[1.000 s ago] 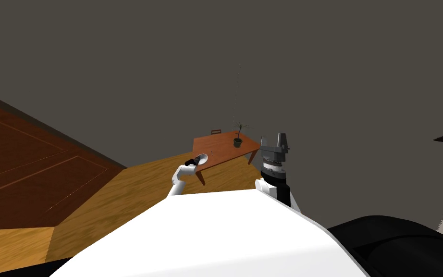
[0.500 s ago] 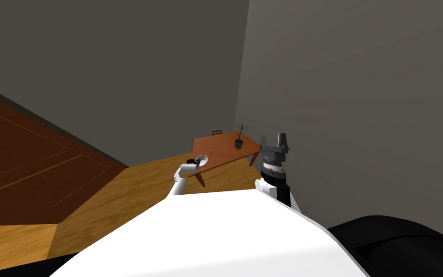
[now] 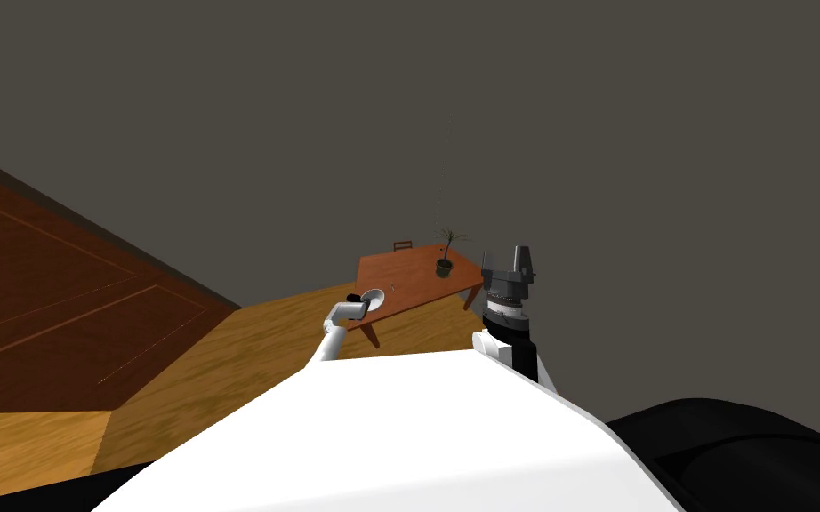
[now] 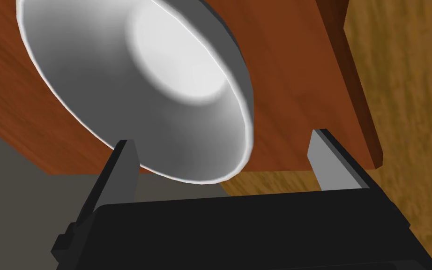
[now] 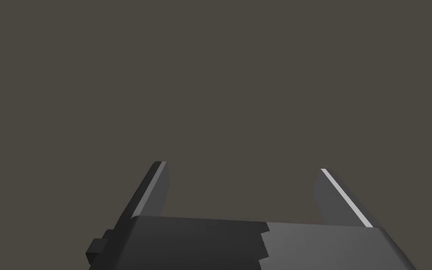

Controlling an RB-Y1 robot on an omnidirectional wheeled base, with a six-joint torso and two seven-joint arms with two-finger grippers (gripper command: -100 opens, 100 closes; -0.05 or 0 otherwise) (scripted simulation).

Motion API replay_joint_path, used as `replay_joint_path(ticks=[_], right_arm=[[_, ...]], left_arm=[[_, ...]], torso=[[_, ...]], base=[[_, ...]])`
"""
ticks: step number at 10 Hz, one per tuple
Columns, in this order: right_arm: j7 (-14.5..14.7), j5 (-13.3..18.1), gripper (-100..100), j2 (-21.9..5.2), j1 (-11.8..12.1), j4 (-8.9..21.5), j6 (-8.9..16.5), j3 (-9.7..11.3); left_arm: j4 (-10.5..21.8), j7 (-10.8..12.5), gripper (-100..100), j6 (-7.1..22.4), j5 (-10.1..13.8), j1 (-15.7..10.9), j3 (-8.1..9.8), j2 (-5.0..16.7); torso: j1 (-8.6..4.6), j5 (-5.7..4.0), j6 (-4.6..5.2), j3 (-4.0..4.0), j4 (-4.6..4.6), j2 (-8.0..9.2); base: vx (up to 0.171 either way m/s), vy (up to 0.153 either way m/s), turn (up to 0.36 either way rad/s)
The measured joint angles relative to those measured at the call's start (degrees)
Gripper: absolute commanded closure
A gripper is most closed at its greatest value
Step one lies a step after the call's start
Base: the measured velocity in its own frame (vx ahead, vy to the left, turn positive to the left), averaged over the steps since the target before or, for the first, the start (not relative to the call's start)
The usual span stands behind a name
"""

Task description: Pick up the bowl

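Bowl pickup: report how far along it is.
Done: the left claw is at the white bowl, which sits by the corner of the brown table. In hand: its fingers stand open, the bowl's near rim between them, one finger at the rim, the other apart from it. Left: shut on the rim and lift. The right claw is open, raised, away from the table.

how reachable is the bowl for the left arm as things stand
Probably yes. The left gripper is open right at the white bowl near the table edge, its near rim between the fingers, nothing in the way. One finger sits at the rim, the other stands wide.
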Motion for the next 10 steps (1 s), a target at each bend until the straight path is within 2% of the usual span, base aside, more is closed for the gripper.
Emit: replay_joint_path(ticks=[2,3,4,8,9,10], right_arm=[[0.0,0.0,0,0.0,0.0,0.0,0.0,0.0],[0.0,0.0,0,0.0,0.0,0.0,0.0,0.0],[0.0,0.0,0,0.0,-0.01,0.0,0.0,0.0],[0.0,0.0,0,0.0,-0.01,0.0,0.0,0.0],[0.0,0.0,0,0.0,-0.01,0.0,0.0,0.0],[0.0,0.0,0,0.0,-0.01,0.0,0.0,0.0]], left_arm=[[1.32,0.38,-100,2.36,0.64,0.08,0.28,0.05],[1.45,0.42,0,2.53,0.67,0.07,0.29,0.06],[1.43,0.42,-100,2.51,0.66,0.07,0.29,0.06],[5.19,0.81,-100,-1.19,0.29,0.08,0.11,-0.15],[5.31,0.83,100,-1.42,0.28,0.08,0.11,-0.15],[5.29,0.83,100,-1.4,0.28,0.08,0.11,-0.15]], torso=[[0.01,0.0,0.0,0.0,0.0,0.0],[0.01,0.0,0.0,0.07,0.02,0.12],[0.0,0.0,0.0,0.12,0.04,0.21],[0.03,0.01,0.0,0.09,0.03,0.16],[0.01,0.0,0.0,0.12,0.04,0.21],[0.0,0.0,0.0,0.14,0.05,0.25]], base=[[0.047,0.003,0.018],[0.006,0.0,-0.001],[0.023,0.003,-0.017],[0.03,0.008,-0.011],[0.0,0.0,0.0],[0.0,0.0,0.0]])
